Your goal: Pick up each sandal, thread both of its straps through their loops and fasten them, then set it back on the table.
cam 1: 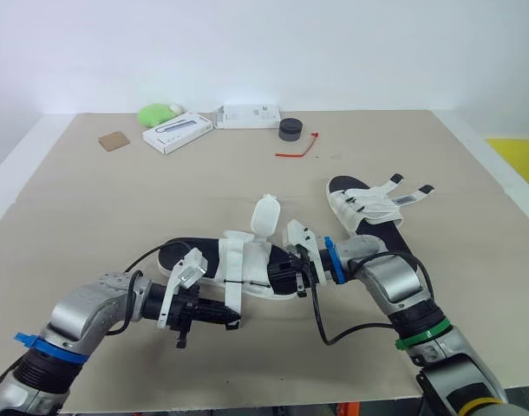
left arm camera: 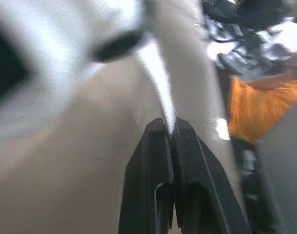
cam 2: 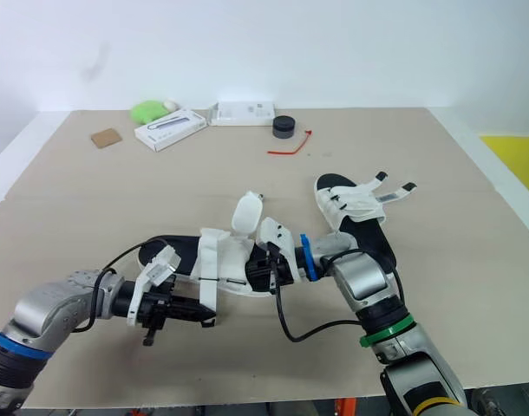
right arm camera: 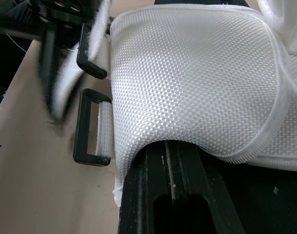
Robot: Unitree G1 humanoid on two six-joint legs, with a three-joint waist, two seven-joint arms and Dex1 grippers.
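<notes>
— Straight to the near sandal [cam 1: 247, 260]: at the near middle of the bench [cam 1: 91, 199], black sole, white upper, caught between both arms. Lifted or resting, hard to tell.

— Left side first?

— Pinching a thin white strap [left arm camera: 160, 83] with the left gripper [left arm camera: 171, 129], with fingers pressed tight together on its tip.

— And from the right?

— Tucked in under the mesh upper [right arm camera: 192, 78] with the right gripper [right arm camera: 172, 148], with fingers squeezed together under the fabric's edge. Just beside that, two black loops [right arm camera: 92, 127] on white webbing.

— Anything loose on top?

— Yes, one white flap [cam 1: 266, 215], standing up off the far side of that sandal.

— Over to the second sandal [cam 1: 368, 208].

— Lying on the bench to the right and farther back, apart from both grippers, with straps splayed open toward the right.

— Along the far edge?

— A green lump [cam 1: 154, 113], two white boxes [cam 1: 178, 132], a black round tub [cam 1: 290, 128], a red tie [cam 1: 297, 149] just near of it, and a brown square [cam 1: 114, 140] out on the far left.
</notes>
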